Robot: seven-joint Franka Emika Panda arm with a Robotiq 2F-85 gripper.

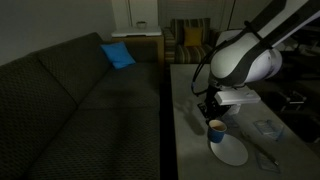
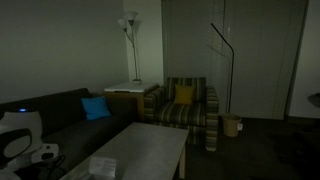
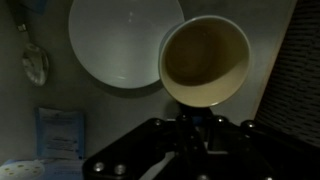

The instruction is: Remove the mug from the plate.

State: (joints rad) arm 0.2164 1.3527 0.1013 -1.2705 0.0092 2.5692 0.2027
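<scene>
One gripper (image 3: 195,114) is squeezing the handle of the blue mug (image 3: 205,60). It is holding the mug up, right over the edge of the white plate (image 3: 120,45).

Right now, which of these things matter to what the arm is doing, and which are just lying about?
Part of the job:
mug
plate
end effector

Just lying about:
blue cushion
striped armchair
floor lamp
bluish packet
sofa
</scene>
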